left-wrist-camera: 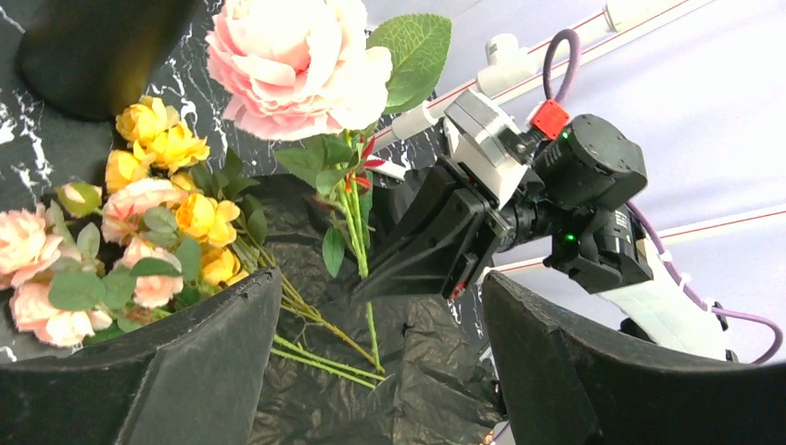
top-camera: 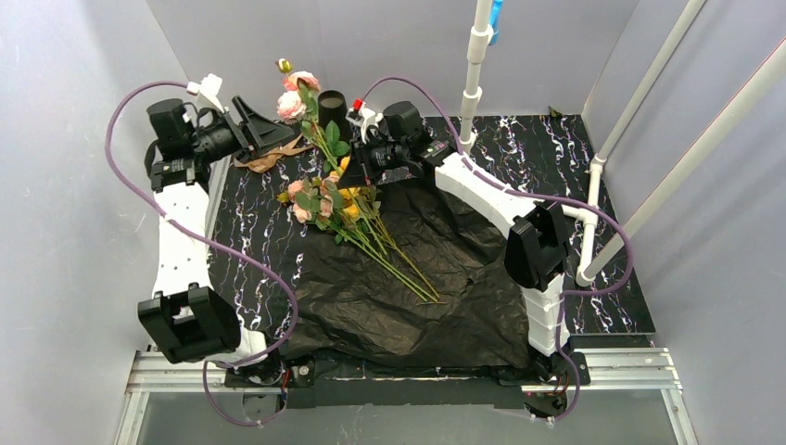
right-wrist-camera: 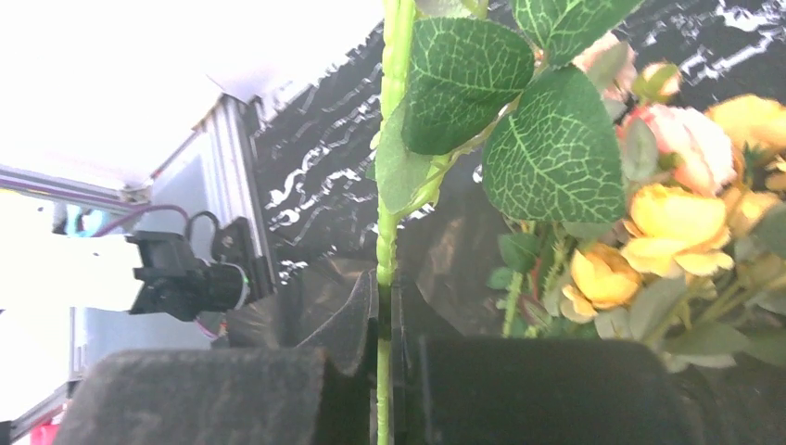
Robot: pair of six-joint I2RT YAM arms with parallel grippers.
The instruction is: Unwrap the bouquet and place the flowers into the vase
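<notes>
Nearest to the right wrist camera, the right gripper [right-wrist-camera: 387, 315] is pressing its two fingers together on the thin green stem [right-wrist-camera: 386, 232] of one pink rose [top-camera: 291, 104] and is holding it up just beside the vase [top-camera: 332, 104]. The left gripper [top-camera: 273, 133] is hovering near, with its fingers spread wide and nothing between them. The other flowers [top-camera: 324, 199] are lying in a heap on the unfolded black wrapping paper [top-camera: 436, 278], none of them in the vase.

One risk is that the thin stem is turning or sliding in the pinch, because the bloom looks heavy. Then the stem end could be missing the narrow mouth, or pushing the rim and tipping the tall vase.

The table [top-camera: 575, 158] is showing a black top with white marble veins. Grey walls are closing it in, and a white pipe post [top-camera: 475, 74] is standing at the back.
</notes>
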